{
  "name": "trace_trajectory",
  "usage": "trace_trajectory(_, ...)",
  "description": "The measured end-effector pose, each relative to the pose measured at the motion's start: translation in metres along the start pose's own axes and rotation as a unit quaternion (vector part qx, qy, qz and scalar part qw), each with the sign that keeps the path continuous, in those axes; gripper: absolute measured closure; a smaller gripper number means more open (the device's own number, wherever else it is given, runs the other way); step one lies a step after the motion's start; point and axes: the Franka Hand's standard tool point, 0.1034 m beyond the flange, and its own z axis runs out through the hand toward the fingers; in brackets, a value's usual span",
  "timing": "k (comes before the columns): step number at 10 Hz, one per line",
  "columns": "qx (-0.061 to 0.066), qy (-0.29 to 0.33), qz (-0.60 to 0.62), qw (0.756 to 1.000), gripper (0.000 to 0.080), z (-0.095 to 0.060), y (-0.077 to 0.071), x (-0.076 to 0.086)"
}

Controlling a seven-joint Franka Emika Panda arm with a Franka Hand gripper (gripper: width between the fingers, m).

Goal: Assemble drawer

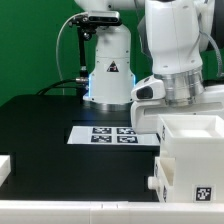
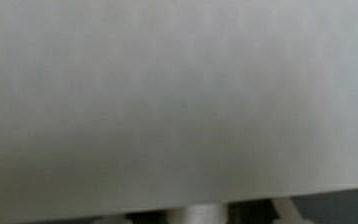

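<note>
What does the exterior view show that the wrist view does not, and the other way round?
Only the exterior view: the black table, the marker board, the arm and the drawer housing with its tag. Only the wrist view: a blurred white surface seen very near, filling almost the whole picture. Both: white plastic, probably the same drawer, though the blur leaves that unsure.

The arm [image 1: 172, 38] wore glossy white rounded shells, with a grey ring above the white hand [image 1: 186, 100]. Its white base [image 1: 104, 82] carried a black triangle mark [image 1: 113, 67], glowed blue at the foot, and trailed a black cable [image 1: 62, 46].
</note>
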Motion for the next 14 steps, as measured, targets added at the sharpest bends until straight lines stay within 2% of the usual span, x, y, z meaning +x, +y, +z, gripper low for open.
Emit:
trace_trajectory(2, 0.003, 0.004, -0.016, 1.000, 0.0640, -0.032, 0.013, 0.016)
trace_trajectory(3, 0.006, 0.007, -0.034, 0.999, 0.0640, -0.048, 0.024, 0.023)
trace_trajectory(5, 0.006, 0.017, -0.068, 0.998, 0.0640, -0.080, 0.056, 0.038)
trace_trajectory(6, 0.005, 0.021, -0.065, 0.998, 0.0640, -0.091, 0.065, 0.040)
trace_trajectory(7, 0.005, 0.024, -0.066, 0.998, 0.0641, -0.099, 0.065, 0.041)
trace_trajectory(11, 0.007, 0.024, -0.072, 0.997, 0.0659, -0.093, 0.067, 0.041)
trace_trajectory(12, 0.009, 0.025, -0.077, 0.997, 0.0668, -0.087, 0.076, 0.042)
trace_trajectory(14, 0.010, 0.025, -0.077, 0.997, 0.0675, -0.088, 0.089, 0.044)
